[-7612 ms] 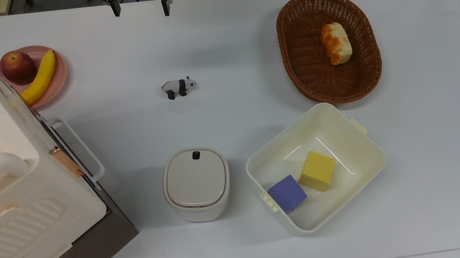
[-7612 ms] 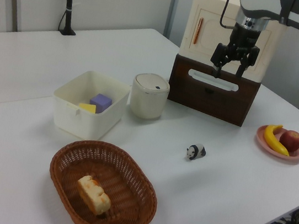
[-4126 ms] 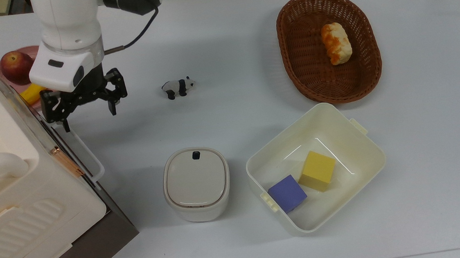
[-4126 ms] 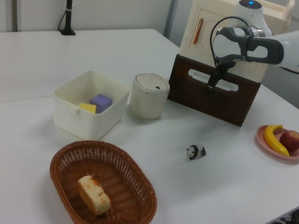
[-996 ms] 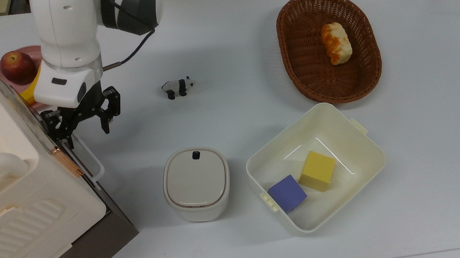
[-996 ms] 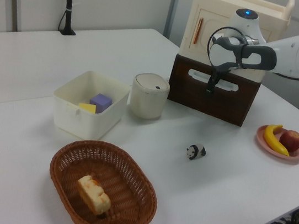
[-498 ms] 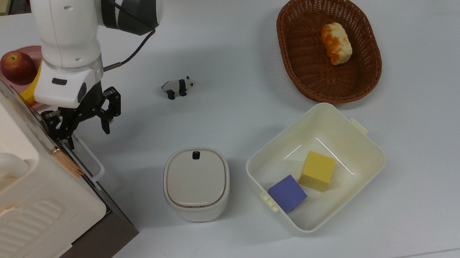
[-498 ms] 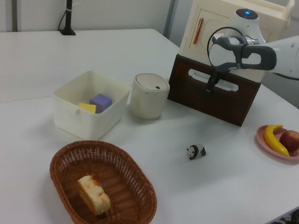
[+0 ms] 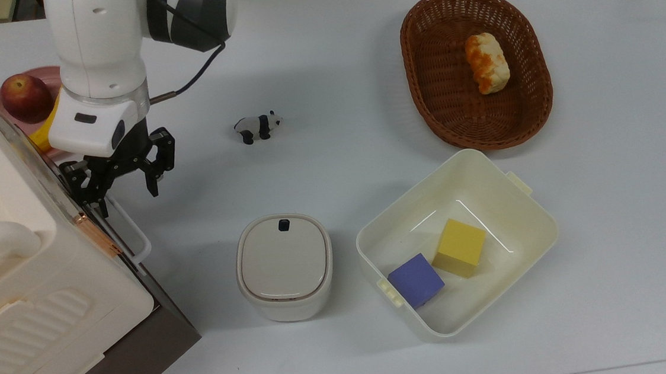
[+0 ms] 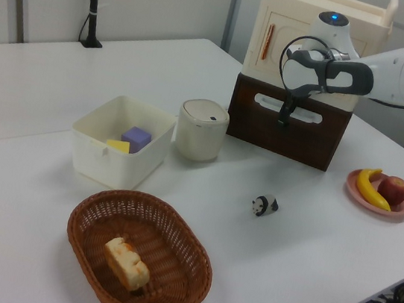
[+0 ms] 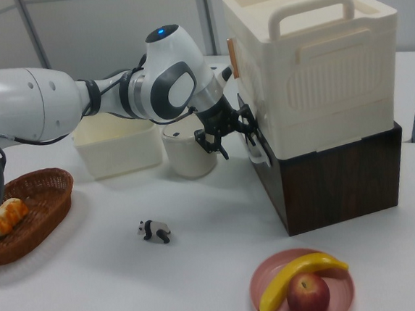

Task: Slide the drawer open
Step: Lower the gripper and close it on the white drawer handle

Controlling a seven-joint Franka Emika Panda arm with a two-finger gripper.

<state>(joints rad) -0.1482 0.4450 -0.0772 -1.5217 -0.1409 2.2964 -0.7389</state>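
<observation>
2 spread fingers of the hand (image 9: 123, 187) straddle the drawer (image 10: 288, 126) handle.

No readable text, label, brand or number appears on anything.

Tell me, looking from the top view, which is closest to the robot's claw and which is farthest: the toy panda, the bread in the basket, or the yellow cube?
Measured from the gripper, at the top view's left edge by the drawer handle:
1. The toy panda, a little to the top view's right of the gripper.
2. The yellow cube, inside the cream tub, lower right.
3. The bread, in the wicker basket, upper right.
</observation>
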